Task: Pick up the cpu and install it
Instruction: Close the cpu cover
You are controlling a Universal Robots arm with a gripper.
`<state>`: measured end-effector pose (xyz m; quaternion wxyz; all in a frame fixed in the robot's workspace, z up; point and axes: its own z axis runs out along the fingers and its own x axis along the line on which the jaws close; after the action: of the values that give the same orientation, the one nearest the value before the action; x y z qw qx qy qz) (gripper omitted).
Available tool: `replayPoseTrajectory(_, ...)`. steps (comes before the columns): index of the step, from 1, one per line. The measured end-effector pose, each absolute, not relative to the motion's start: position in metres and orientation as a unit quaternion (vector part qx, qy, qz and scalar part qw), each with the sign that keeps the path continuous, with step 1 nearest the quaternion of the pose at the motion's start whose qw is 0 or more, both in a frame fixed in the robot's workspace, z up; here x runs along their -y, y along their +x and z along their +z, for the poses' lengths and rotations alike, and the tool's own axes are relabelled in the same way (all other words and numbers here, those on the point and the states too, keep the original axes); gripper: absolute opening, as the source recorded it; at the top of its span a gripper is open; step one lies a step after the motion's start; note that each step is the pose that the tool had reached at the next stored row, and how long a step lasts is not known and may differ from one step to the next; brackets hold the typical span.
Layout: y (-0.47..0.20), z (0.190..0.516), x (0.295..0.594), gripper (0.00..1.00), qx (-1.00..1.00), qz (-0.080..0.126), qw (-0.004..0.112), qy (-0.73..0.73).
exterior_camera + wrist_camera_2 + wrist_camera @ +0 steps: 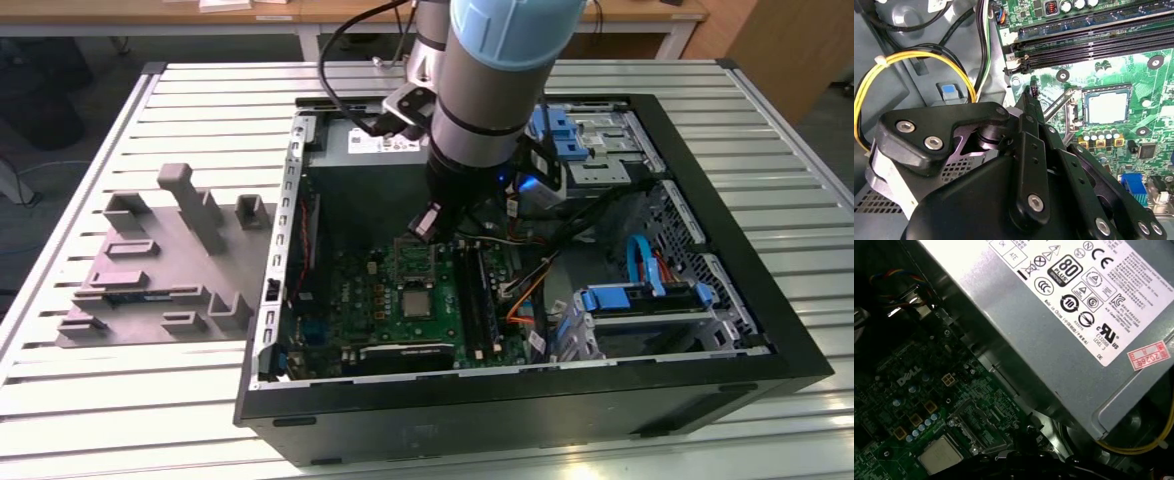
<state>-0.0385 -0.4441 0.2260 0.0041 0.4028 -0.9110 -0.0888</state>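
Observation:
The cpu [418, 300] is a small silver square lying flat in the socket on the green motherboard [358, 300] inside the open computer case. Both wrist views show it too, cpu [1107, 107] and cpu [940, 455], with nothing on top of it. My gripper [427, 225] hangs above the board, a little toward the case's back from the socket. In the second wrist view my gripper [1031, 94] has its black fingers closed together on nothing, the tip short of the socket. A thin metal socket lever [1056, 106] stands raised beside the cpu.
A grey moulded tray [160, 265] with upright blocks lies on the slatted table at the exterior view's left. Inside the case are the power supply [1069, 315], yellow and black cables [914, 57], memory slots [1089, 42] and blue drive brackets [634, 297].

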Motion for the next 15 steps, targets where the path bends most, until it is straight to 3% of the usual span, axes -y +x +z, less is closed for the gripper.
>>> replayPoseTrajectory(15, -0.0385, 0.2354, 0.4438, 0.11, 0.899, -0.089, 0.007, 0.428)
